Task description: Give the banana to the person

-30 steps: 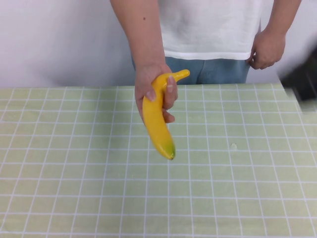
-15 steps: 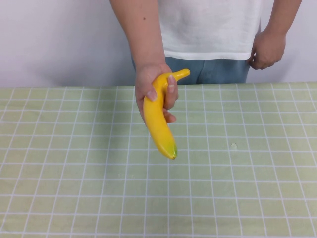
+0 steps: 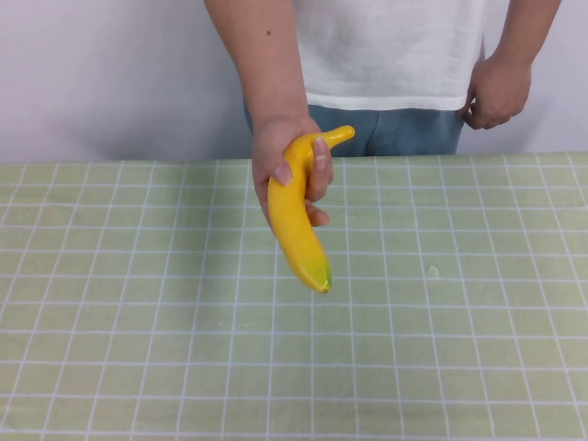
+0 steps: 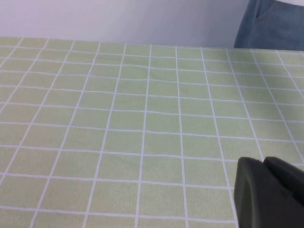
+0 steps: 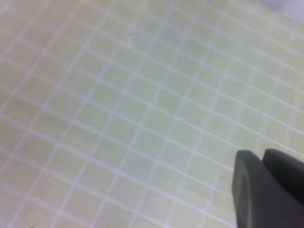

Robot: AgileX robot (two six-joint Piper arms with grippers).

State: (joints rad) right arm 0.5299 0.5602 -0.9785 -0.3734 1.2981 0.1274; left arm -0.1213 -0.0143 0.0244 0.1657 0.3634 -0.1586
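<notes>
1. Banana (image 3: 296,213): held in the person's hand (image 3: 287,165), above the far-centre part of the table (image 3: 459,331). Stem end points up and toward the robot's right; greenish tip points down toward the table. It does not touch the cloth.
2. Left gripper (image 4: 270,192): only a dark corner of it shows in its own wrist view, over bare checked cloth. How far its fingers are apart cannot be told. Nothing is seen in it. It does not appear in the high view.
3. Right gripper (image 5: 268,187): likewise a dark corner in its own wrist view, above the checked cloth. Finger spacing cannot be told; nothing is seen held. Not visible in the high view.
4. Person (image 3: 390,50): stands at the far edge of the table, white T-shirt and blue jeans. One bare forearm reaches down over the table with fingers wrapped round the banana's upper half. The other hand (image 3: 497,90) hangs at the hip, loosely closed.
5. Table: covered with pale green cloth with a white grid.
</notes>
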